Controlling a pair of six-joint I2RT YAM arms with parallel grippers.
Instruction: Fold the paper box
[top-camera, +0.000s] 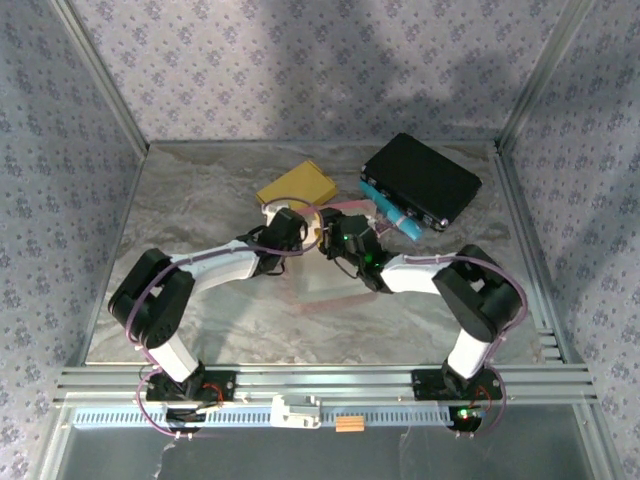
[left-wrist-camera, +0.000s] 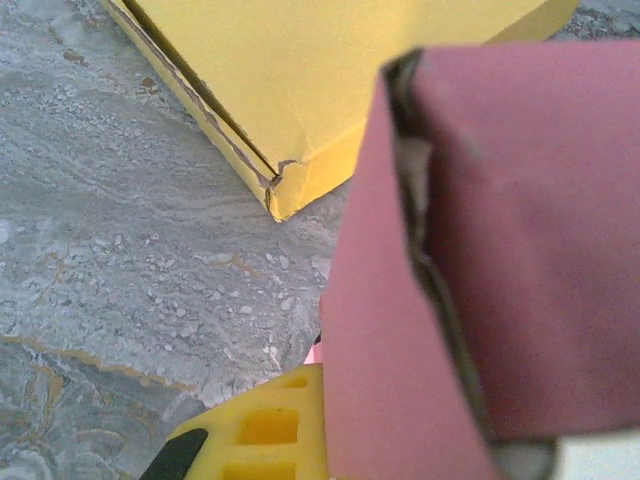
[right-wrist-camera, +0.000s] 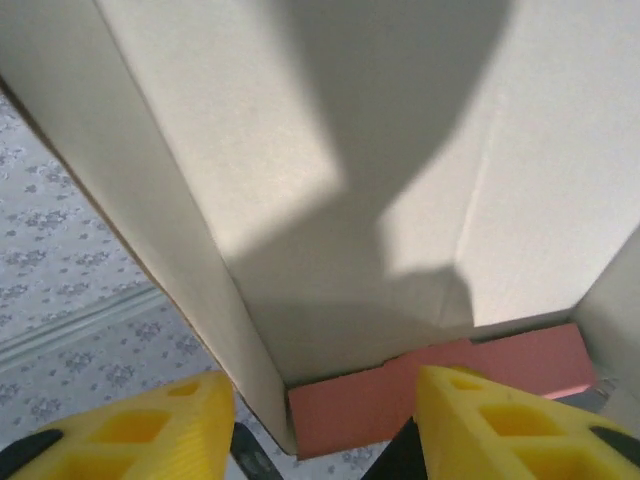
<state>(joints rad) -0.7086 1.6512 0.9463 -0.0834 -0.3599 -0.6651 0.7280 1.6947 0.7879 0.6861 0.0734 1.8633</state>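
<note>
At mid-table in the overhead view, the left gripper (top-camera: 300, 228) and the right gripper (top-camera: 338, 240) are seen meeting tip to tip. A yellow box (top-camera: 297, 185) lies just behind the left one. A black case (top-camera: 422, 180) lies far right, with teal items (top-camera: 390, 208) along its near edge; whether these sit inside the case cannot be told.

The paper box (left-wrist-camera: 520, 250) is partly covered by the wrists in that view. In the left wrist view its pink outer faces and a folded corner seam are shown close to the lens, raised above the marbled table (left-wrist-camera: 120, 250) and apart from the yellow box. One yellow finger (left-wrist-camera: 265, 430) is seen touching the pink wall; the left gripper is closed, clamped on that wall.

In the right wrist view the white inner panels of the paper box are shown, with a pink flap (right-wrist-camera: 440, 385) at their lower edge. The right gripper's fingers (right-wrist-camera: 510, 420) are held apart, with the bottom corner of a wall between them.
</note>
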